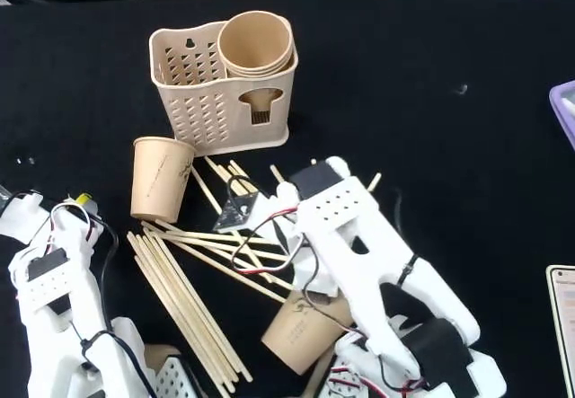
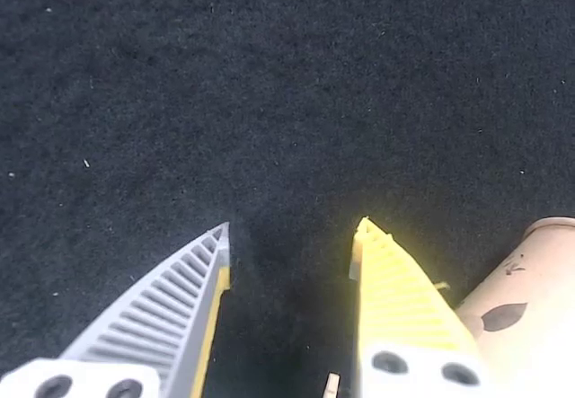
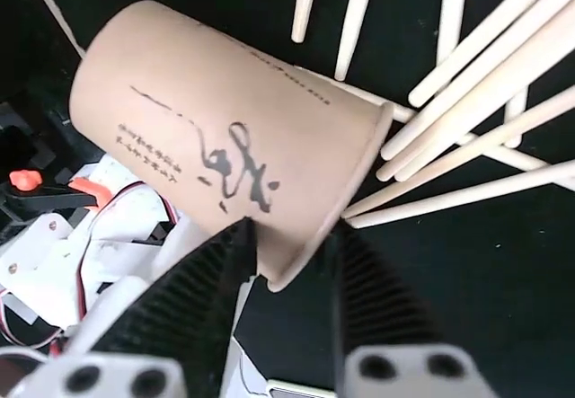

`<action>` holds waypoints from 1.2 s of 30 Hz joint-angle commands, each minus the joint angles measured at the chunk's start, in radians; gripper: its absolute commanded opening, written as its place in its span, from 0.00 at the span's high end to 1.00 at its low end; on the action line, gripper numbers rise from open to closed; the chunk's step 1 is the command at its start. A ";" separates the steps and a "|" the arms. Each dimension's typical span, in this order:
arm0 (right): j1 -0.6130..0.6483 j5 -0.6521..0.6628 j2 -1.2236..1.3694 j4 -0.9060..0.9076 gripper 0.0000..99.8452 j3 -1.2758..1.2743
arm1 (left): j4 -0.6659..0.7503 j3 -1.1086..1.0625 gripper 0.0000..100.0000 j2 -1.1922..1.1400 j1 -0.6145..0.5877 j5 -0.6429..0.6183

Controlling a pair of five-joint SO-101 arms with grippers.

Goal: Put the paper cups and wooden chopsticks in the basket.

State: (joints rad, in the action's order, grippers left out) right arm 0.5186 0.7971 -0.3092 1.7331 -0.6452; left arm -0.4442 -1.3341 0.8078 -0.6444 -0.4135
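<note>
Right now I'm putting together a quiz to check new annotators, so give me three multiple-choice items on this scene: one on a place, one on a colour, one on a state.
1. Where are the stacked cups?
A. in the basket
B. on a plate
C. on the floor

2. What colour is the table?
A. white
B. black
C. green

3. How is the left gripper?
A. shut on something
B. shut, empty
C. open

Answers:
1 A: in the high view the stack stands in one end compartment of the basket.
2 B: the cover is black in all three views.
3 C: in the left wrist view its jaws stand apart, with bare table between them.
</note>
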 commanded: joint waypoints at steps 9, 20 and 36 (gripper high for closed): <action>-0.005 0.009 0.005 0.032 0.99 0.059 | 0.014 0.028 0.78 0.021 0.001 -0.005; -0.008 0.015 -0.321 0.034 0.99 0.120 | 0.015 0.028 0.78 0.021 0.001 -0.005; -0.420 0.095 -0.670 -0.072 0.99 0.202 | 0.015 0.028 0.78 0.021 0.001 -0.005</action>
State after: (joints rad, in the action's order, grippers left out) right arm 0.2746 0.8170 -0.9996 1.7131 -0.4841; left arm -0.4442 -1.3341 0.8078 -0.6444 -0.4135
